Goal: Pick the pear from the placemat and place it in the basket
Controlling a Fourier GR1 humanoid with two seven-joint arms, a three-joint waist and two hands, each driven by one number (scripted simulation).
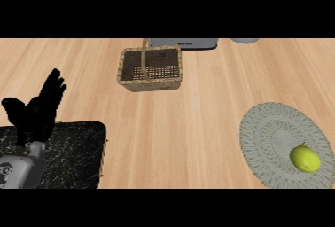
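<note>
The pear is seen ungrasped on the placemat, well apart from the basket, as the left hand is held open, empty, resting.

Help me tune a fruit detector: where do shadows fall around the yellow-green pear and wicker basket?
In the head view, the yellow-green pear casts no clear shadow on the round woven grey placemat; the square wicker basket is shaded inside.

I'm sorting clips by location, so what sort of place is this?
Probably a kitchen counter: a light wooden top carrying a woven placemat with a pear on it, and a wicker basket.
</note>
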